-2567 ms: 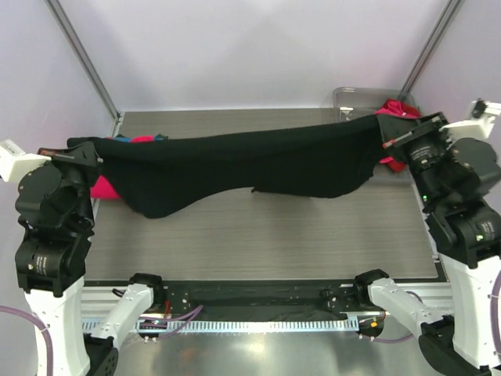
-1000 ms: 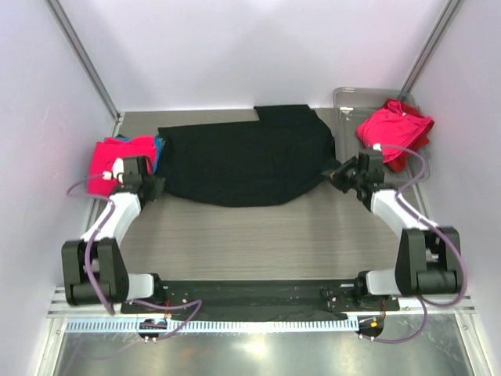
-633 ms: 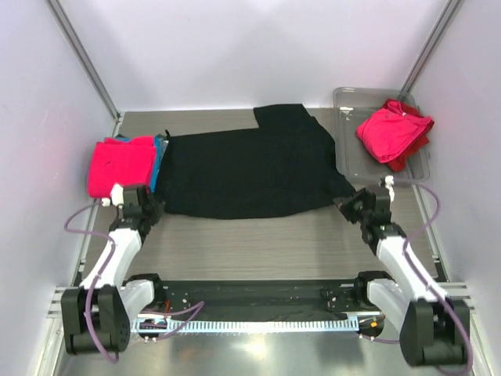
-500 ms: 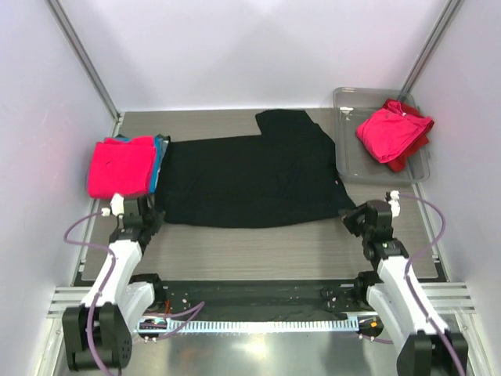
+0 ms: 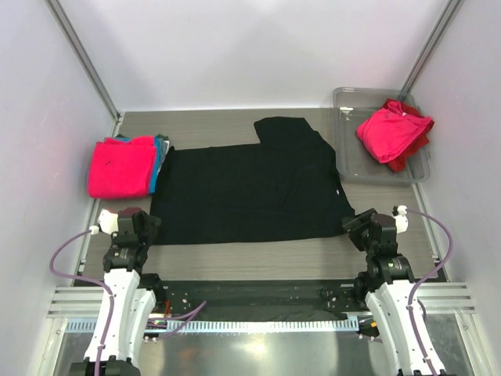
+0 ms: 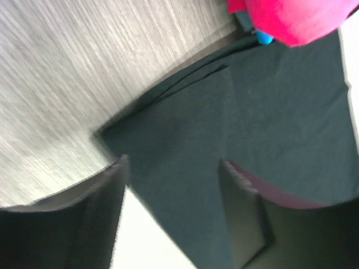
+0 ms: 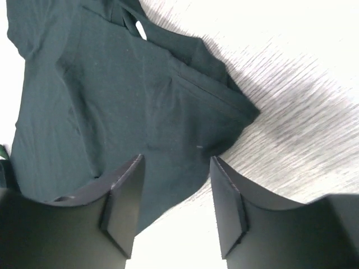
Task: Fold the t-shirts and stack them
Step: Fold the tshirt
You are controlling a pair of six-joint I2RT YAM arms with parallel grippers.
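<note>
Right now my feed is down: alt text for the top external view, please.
A black t-shirt lies spread flat mid-table, with the left gripper and right gripper open at its near corners, holding nothing. A folded pink t-shirt sits on a teal t-shirt at the left edge; a crumpled pink t-shirt and a red t-shirt lie in the clear tray far right.

Pale lilac walls (image 5: 250, 47), slanting metal posts (image 5: 84, 59), grey wood-grain table (image 5: 258, 254) under soft even light

White-shelled arms (image 5: 117, 301); black joints; black left hand (image 5: 145, 225) and right hand (image 5: 358, 225); looping purple cables (image 5: 59, 258)
</note>
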